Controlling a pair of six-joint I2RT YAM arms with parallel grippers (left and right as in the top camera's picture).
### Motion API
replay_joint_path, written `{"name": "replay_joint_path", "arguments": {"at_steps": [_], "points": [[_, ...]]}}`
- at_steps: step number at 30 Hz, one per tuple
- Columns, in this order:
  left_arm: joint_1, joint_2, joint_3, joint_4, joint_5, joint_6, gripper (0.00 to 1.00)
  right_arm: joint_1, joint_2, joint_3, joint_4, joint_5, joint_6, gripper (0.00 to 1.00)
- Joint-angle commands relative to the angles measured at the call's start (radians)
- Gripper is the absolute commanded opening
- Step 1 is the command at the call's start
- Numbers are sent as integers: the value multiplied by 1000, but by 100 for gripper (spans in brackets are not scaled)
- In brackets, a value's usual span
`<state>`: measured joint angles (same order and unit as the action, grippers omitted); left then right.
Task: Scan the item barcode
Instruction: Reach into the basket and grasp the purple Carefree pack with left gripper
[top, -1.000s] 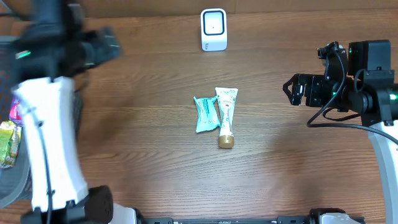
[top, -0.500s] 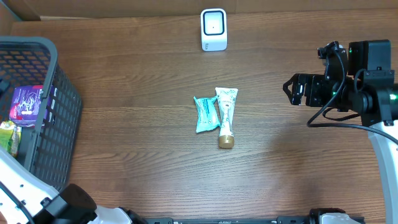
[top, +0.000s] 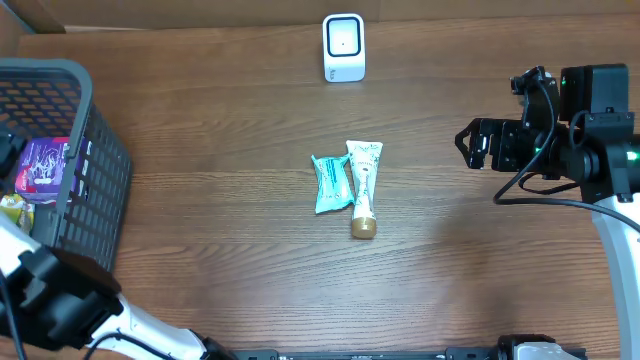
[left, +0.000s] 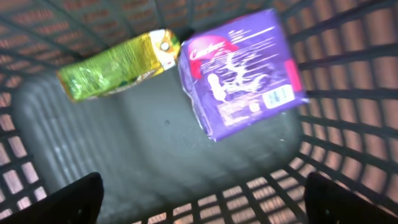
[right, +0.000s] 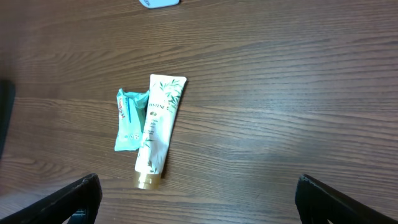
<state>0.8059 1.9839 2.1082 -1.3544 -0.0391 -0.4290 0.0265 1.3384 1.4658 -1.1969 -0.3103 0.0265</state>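
In the basket at the table's left edge, a purple pack and a green pack lie flat on the floor. The left gripper hangs above them with its jaws spread and nothing between them. The right gripper, off to the right, is likewise released and empty. A tube and a teal packet lie side by side, touching, mid-table, well apart from the scanner at the far edge. My reading is that the basket holds items still to be scanned and the pair on the table is finished, though the reverse cannot be ruled out. If so, this is the gap between items. The next move calls for the left arm to descend on the purple or green pack, pinch it across its narrow width without dragging its neighbour, lift it, and turn its barcode toward the scanner's face.
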Motion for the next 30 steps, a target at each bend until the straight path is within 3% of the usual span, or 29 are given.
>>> {"name": "replay_joint_path", "arguments": {"at_steps": [1,12,26,28,30], "points": [[5,62,6,-3,-57,-72,91,-4,-1,27,6,-4,-1,100],[5,194,-35,66,-91,-100,92,-4,-1,27,-2,-5,-1,100],[5,197,-446,526,60,-65,91,-4,-1,27,-13,-5,-1,100],[5,197,-483,567,63,-65,89,-4,-1,27,-14,-5,0,100],[5,197,-510,594,63,-64,78,-4,-1,27,-13,-5,4,100]]}}
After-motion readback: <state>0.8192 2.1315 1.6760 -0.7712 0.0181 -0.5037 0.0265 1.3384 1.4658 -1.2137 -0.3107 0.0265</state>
